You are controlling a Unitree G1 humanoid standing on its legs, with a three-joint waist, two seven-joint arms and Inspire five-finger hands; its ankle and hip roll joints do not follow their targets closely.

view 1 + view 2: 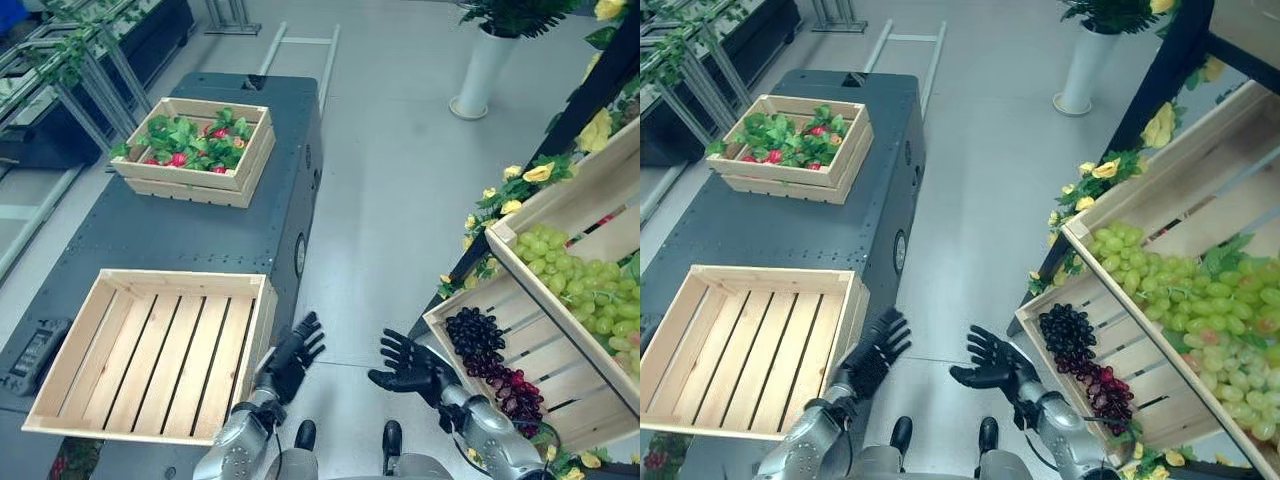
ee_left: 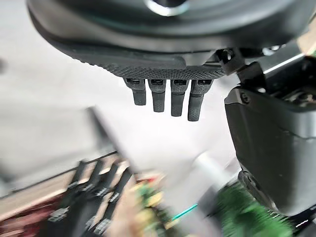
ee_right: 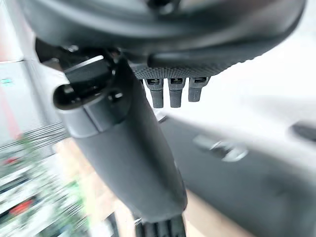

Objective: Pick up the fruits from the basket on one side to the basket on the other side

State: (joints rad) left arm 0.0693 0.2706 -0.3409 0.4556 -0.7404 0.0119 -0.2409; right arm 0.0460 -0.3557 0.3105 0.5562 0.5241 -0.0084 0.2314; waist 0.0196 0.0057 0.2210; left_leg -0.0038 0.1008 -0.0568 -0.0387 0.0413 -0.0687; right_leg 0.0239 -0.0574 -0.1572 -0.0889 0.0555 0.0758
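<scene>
Both hands hang over bare grey floor (image 1: 400,180), fingers spread and holding nothing: the left hand (image 1: 292,358) just beside the empty crate (image 1: 150,350) on the dark table (image 1: 150,235), the right hand (image 1: 412,368) near the rack crate (image 1: 520,370) of dark grapes (image 1: 488,360). Green grapes (image 1: 580,285) fill the crate above. A leafy crate (image 1: 195,150) sits farther along the table, a white vase (image 1: 482,70) beyond.
</scene>
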